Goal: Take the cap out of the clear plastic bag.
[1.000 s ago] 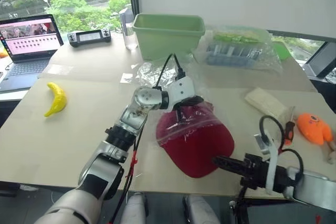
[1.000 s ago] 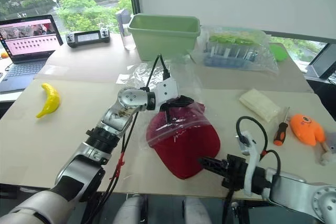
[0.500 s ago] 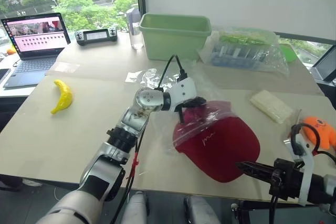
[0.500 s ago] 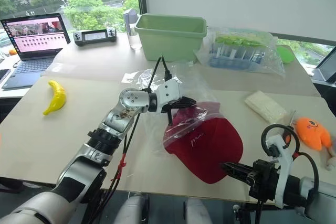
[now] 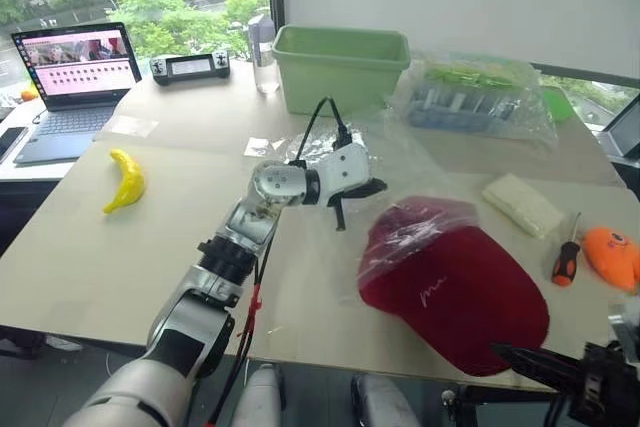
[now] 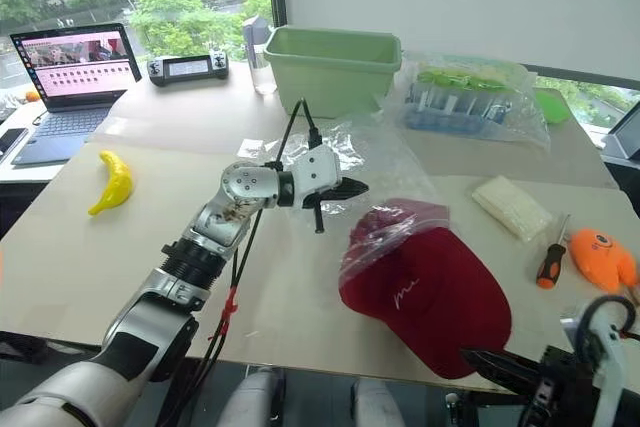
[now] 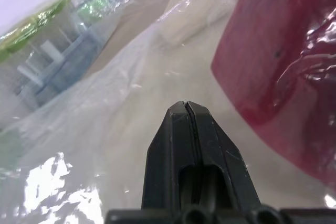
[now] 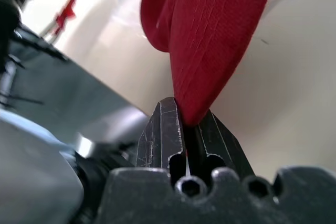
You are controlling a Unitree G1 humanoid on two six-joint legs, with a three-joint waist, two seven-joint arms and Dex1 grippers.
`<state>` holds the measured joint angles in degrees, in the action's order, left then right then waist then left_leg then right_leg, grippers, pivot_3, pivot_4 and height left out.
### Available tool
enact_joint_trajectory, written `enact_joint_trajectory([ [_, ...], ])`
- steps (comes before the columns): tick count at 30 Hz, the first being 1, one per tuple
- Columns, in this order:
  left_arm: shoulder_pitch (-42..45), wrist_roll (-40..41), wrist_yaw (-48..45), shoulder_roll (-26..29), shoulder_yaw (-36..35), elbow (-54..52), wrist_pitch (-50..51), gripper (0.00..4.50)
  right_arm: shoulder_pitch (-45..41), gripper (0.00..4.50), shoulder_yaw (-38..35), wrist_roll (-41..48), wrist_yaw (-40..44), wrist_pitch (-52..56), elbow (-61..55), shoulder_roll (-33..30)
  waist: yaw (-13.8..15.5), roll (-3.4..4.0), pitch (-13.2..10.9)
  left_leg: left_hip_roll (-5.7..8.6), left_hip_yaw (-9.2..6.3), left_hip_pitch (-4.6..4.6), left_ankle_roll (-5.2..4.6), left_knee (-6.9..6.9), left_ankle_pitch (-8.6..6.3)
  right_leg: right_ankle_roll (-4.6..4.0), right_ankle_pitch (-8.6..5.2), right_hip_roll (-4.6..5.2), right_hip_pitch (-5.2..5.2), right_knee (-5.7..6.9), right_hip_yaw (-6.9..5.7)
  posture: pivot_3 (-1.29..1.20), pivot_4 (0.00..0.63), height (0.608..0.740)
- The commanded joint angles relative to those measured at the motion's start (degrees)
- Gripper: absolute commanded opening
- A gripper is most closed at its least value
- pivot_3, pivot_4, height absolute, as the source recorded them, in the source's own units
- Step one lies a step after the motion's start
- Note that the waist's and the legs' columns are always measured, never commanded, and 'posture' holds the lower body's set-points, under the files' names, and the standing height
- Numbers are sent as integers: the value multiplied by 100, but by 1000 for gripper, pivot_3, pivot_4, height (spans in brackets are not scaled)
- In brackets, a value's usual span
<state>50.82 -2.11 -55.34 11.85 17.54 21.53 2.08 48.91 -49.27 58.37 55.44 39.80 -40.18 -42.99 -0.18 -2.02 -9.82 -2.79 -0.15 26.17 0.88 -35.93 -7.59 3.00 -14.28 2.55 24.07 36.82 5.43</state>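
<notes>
Two grippers share the work. The right gripper (image 8: 186,116) is clamped on the brim tip of the cap (image 5: 455,282) at the near edge of the surface (image 5: 90,257). The cap's crown end is under the clear plastic bag (image 5: 405,172), its brim outside. The left gripper (image 5: 372,188), fingers together, pinches the bag's film just beyond the cap, towards the far edge.

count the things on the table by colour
red: 1, cap
green: 1, tub
yellow: 1, banana
orange: 2, plush toy, screwdriver
clear: 3, clear plastic bag, packed bag, bottle
white: 1, packet
dark: 2, laptop, controller
total: 11
</notes>
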Motion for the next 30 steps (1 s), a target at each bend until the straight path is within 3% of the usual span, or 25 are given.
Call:
enact_joint_trajectory([
  [1,54,61,4,-14,-5,-106,-112,0,73,63,-165,-755,718,-1047,556,363,-16,11,6,1,1,0,0,0,0,1,0,1,1,0,1,0,150,737],
  [7,-18,66,1,-20,20,-93,-120,0,236,63,-612,-426,1197,-903,1010,335,-61,29,16,3,4,-2,1,3,0,-2,-1,3,1,2,5,0,150,737],
  [11,-103,64,154,-102,-18,97,-88,0,256,63,-991,589,1296,-281,889,110,-70,48,28,3,5,-3,1,3,0,-3,-2,4,0,2,7,0,150,737],
  [17,210,948,676,-899,-771,324,1093,0,-183,63,-51,782,397,-42,-129,107,-56,41,24,5,2,-3,1,2,0,-1,-2,3,-2,4,4,0,150,737],
  [21,597,1239,965,-1054,-1149,366,1487,0,-699,63,796,610,-166,10,-345,137,-56,39,22,8,1,3,0,1,0,16,7,3,3,2,4,0,150,737],
  [30,1238,1181,965,-270,-1408,264,1400,0,-2471,63,2417,-418,-1046,-7,941,197,-109,44,26,8,2,-7,0,1,1,30,18,2,0,9,9,0,150,737],
])
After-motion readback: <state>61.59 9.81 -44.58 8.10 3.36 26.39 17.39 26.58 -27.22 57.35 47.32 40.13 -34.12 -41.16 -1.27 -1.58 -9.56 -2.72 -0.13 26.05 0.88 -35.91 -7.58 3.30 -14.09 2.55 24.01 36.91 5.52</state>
